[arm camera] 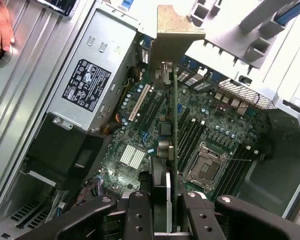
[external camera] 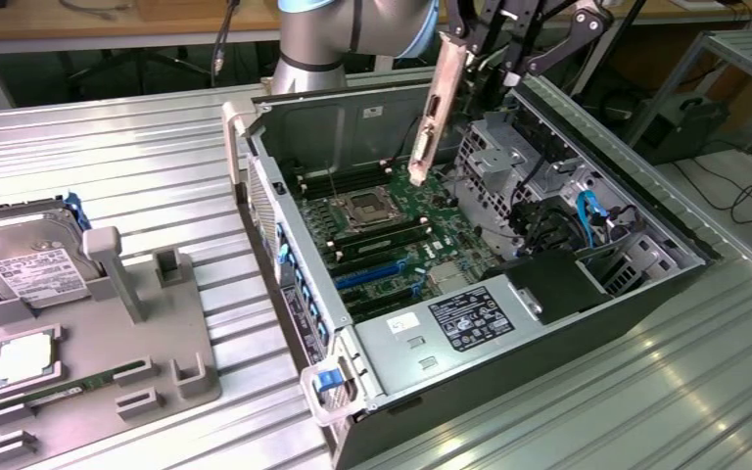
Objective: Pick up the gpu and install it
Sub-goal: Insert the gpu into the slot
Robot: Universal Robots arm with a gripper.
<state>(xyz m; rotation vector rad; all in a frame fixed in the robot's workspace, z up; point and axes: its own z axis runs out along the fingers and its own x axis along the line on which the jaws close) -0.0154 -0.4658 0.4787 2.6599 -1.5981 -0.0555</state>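
The gpu [external camera: 434,108] presented edge-on as a thin card [arm camera: 175,125], with a pale metal end bracket towards the exterior camera and a black fan body on one face. It stood on edge. The bracket ran near upright with a slight lean, its lower tip pointing down at the motherboard [external camera: 390,235] beside the CPU socket [external camera: 360,208]. The card hung above the open computer case [external camera: 298,147], unseated. The gripper [arm camera: 165,215] was clenched on its upper part.
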